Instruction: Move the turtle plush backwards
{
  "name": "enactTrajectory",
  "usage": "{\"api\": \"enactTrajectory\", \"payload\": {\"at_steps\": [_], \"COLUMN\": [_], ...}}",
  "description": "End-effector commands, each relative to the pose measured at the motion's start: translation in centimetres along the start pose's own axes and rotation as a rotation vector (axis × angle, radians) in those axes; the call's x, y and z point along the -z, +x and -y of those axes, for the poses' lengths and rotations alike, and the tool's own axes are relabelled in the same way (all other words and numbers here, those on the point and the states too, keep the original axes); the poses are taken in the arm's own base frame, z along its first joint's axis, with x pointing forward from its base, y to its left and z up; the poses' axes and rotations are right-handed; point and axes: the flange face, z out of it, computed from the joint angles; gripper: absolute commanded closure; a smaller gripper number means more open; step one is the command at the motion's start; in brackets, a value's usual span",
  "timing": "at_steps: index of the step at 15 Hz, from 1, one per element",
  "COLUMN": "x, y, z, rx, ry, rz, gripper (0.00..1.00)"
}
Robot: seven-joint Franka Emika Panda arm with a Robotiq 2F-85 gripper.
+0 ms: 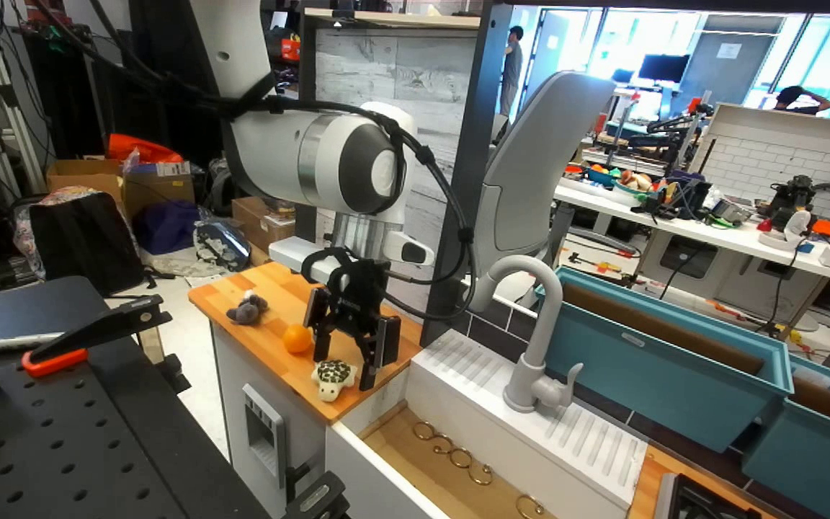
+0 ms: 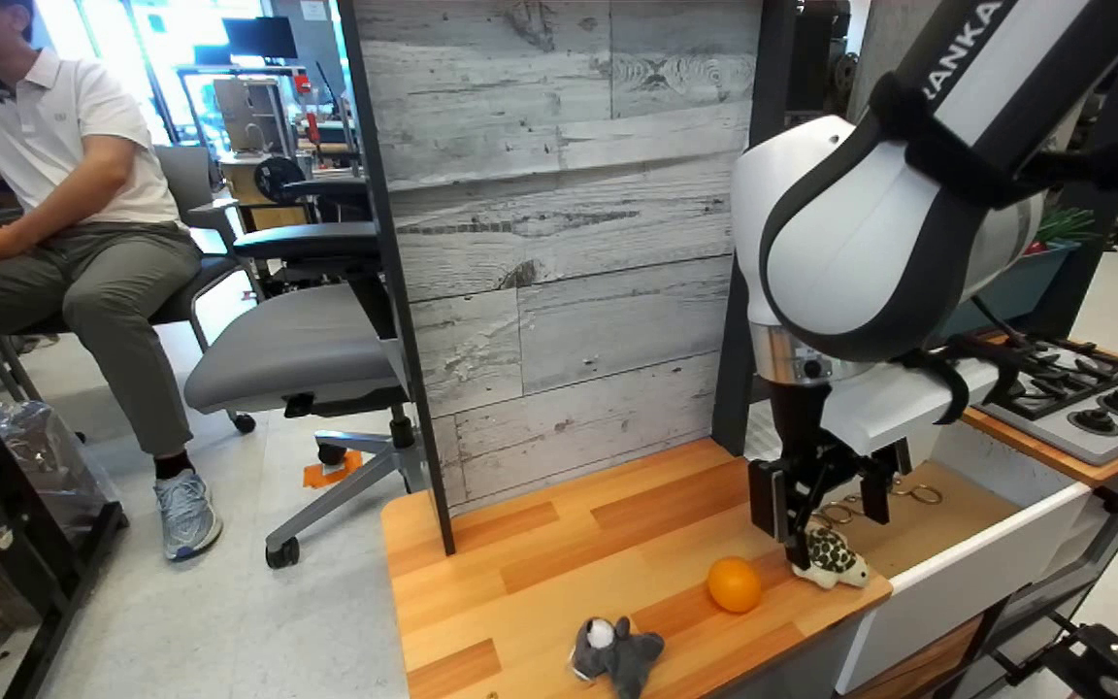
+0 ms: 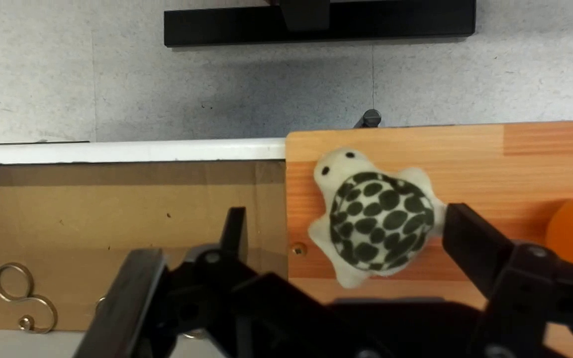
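Turtle point(image 3: 381, 223) at rest on the counter point(image 3: 465, 144), just beside the sink point(image 3: 127, 152). Gripper point(image 3: 346, 210) spread wide, one jaw on the turtle's sink side, one opposite, presumably so that closing would pinch it.

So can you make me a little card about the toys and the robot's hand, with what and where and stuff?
Main toy: turtle plush, cream with a dark-spotted shell
Turtle's spot: on the wooden counter, near a corner beside the sink
Robot part: hand, open, its fingers on either side of the turtle in the wrist view
Touching the turtle: can't tell
Round thing: orange ball, between the turtle and the other toy
Other toy: grey plush with a white patch
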Motion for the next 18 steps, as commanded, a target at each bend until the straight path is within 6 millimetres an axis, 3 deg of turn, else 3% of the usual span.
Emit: {"api": "enactTrajectory", "payload": {"at_steps": [1, 5, 6, 8, 14, 18], "x": [-0.9, -1.3, -1.3, -1.0, 1.8, 6.2], "y": [0.8, 1.6, 1.8, 2.1, 1.9, 1.8], "z": [0.9, 1.6, 1.6, 1.8, 2.2, 2.4], "rx": [0.028, 0.041, 0.042, 0.044, 0.019, -0.024], "ry": [0.016, 0.027, 0.029, 0.031, 0.059, 0.080], "rz": [0.002, -0.005, -0.008, -0.018, 0.017, 0.117], "gripper": [0.00, 0.01, 0.26, 0.29, 0.74, 0.99]}}
